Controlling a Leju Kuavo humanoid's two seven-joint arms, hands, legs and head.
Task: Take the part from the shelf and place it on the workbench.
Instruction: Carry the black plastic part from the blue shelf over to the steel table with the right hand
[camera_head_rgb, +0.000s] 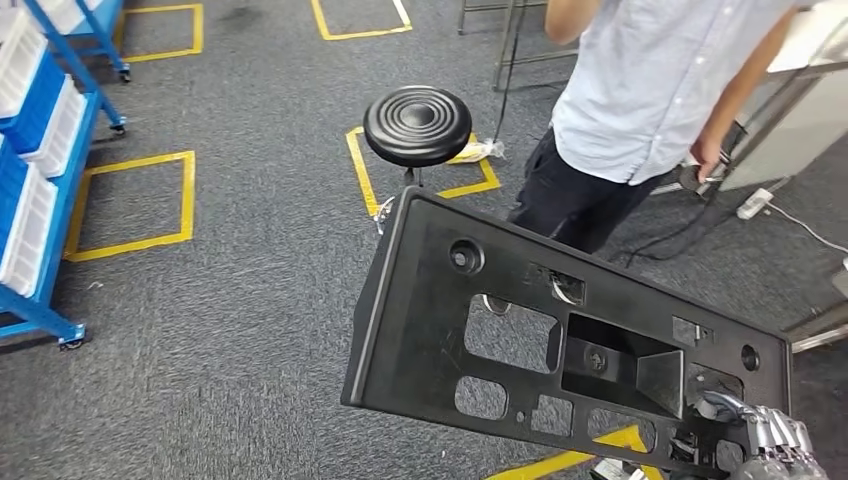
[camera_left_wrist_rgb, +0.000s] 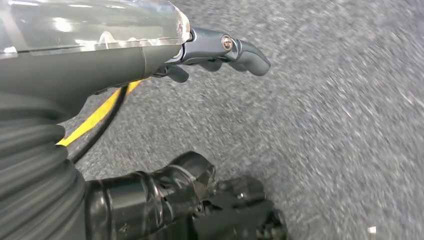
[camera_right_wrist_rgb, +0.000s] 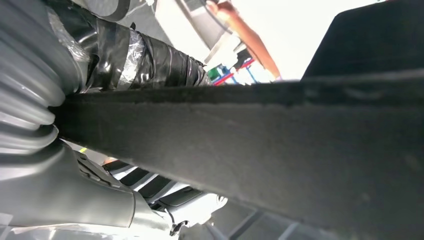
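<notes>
Right hand (camera_head_rgb: 770, 440): grips black part (camera_head_rgb: 560, 340) at its near corner.
Left hand (camera_left_wrist_rgb: 220, 50): holds nothing, fingers loosely extended.
Writing: none legible.

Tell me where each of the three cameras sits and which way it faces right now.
Head view: high on the body, facing forward and down at the carpet, stool and a person; the right hand grips the black part.
Left wrist view: behind the left hand, facing the floor.
Right wrist view: behind the right hand, facing the part's edge.
Shared: head and right wrist views both show the part.
</notes>
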